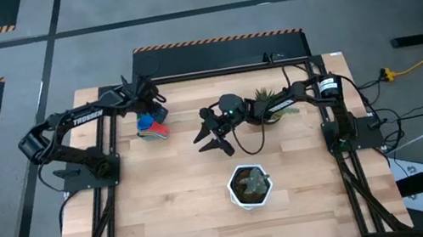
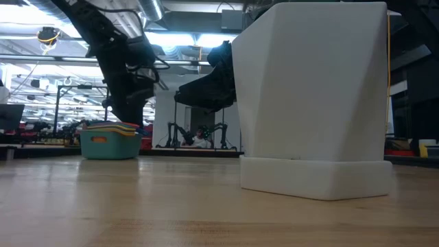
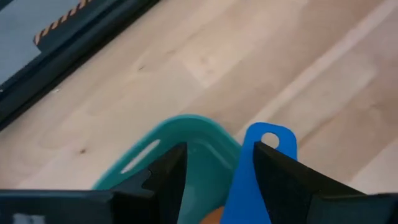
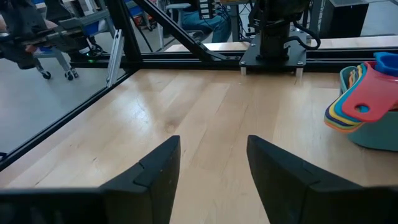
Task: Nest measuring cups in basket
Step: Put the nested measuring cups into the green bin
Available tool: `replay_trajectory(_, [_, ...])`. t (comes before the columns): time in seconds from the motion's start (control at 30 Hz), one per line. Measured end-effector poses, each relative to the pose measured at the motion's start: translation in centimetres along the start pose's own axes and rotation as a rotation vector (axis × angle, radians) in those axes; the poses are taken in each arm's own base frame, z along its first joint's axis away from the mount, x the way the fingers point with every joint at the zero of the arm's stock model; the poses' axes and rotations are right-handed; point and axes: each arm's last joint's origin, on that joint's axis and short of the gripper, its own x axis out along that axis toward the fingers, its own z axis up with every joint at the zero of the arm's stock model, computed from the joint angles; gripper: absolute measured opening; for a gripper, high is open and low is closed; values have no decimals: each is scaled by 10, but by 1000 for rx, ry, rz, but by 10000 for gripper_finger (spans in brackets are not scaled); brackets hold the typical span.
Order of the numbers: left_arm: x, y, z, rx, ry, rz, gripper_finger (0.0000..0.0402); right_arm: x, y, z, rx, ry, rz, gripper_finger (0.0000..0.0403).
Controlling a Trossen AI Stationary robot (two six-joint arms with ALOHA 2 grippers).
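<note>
The teal basket [image 1: 147, 127] [image 2: 110, 145] [image 3: 186, 134] sits left of centre near the table's far edge. It holds a stack of measuring cups [image 4: 357, 109] [image 2: 118, 126], and their red, yellow and green handles stick out over its rim. My left gripper [image 1: 153, 108] [image 3: 214, 177] hangs open just over the basket. A blue cup's handle [image 3: 264, 146] runs along the inner side of one finger. My right gripper [image 1: 208, 136] [image 4: 214, 168] is open above bare wood mid-table, its fingers pointing toward the basket. My left gripper comes at the basket from above with its fingers spread. The blue cup's handle [image 3: 242, 186] lies close beside one finger [image 3: 280, 180] and does not fill the gap. I cannot tell whether the finger touches it. The cup's bowl is hidden below the gripper.
A white hexagonal plant pot [image 1: 249, 186] [image 2: 315, 103] stands toward the table's near edge, right of centre, and blocks much of the low view. A green spiky plant [image 1: 264, 92] lies near the far edge under my right arm. Bare wood lies between the basket and the pot.
</note>
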Motion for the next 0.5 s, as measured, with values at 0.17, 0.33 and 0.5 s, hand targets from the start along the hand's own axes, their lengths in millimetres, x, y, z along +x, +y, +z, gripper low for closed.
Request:
replay_trajectory(0.17, [-1, -9, -1, 30, 3, -44, 176, 0, 0, 0, 0, 0, 0, 190])
replay_trajectory(0.33, [-2, -19, -3, 35, 19, -163, 177, 0, 0, 0, 0, 0, 0, 190])
replay_trajectory(0.5, [-3, -26, -4, 2, 38, -248, 177, 0, 0, 0, 0, 0, -1, 190])
